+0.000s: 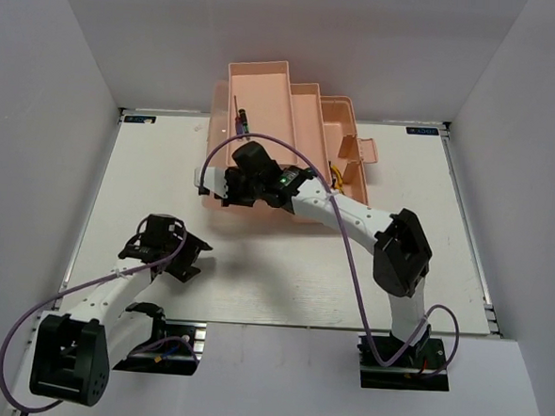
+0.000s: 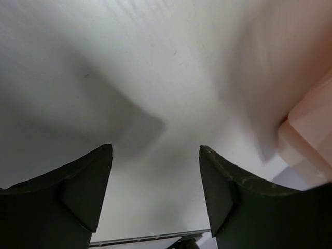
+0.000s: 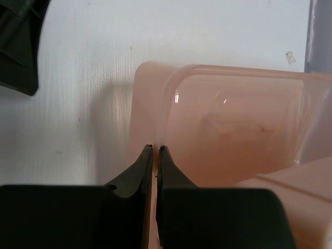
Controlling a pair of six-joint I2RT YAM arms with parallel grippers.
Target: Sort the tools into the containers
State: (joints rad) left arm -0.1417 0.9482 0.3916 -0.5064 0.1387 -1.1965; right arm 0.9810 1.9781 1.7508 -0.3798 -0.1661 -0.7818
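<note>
The toolbox [image 1: 308, 97] stands at the far middle of the counter [image 1: 282, 284], opened out into stepped pink trays, with its lid handle [image 1: 364, 152] on the right side. A slim screwdriver [image 1: 242, 121] lies in the far tray [image 1: 266, 85] at the toolbox's far left, its length running near to far. Yellow-handled pliers [image 1: 337, 175] show in a compartment on the right, partly hidden by the right arm.

The right arm reaches from its base at the near right, across to the near left corner of the toolbox. The right hand [image 1: 224, 188] sits over that corner. In the right wrist view the right hand [image 3: 155, 148] has its fingers [image 3: 140, 171] pressed almost together, and the thin left wall of the near tray [image 3: 233, 70] runs down between them, so they are clamped on that wall. The tray's rounded corner lies just beyond the fingertips, with bare counter to its left.

The left hand [image 1: 194, 259] hovers over the counter at the near left, well apart from the tools. In the left wrist view the left hand [image 2: 155, 150] has its fingers [image 2: 83, 192] wide apart with nothing between them. A pink corner of the toolbox [image 2: 306, 140] shows at the right edge of that view.
</note>
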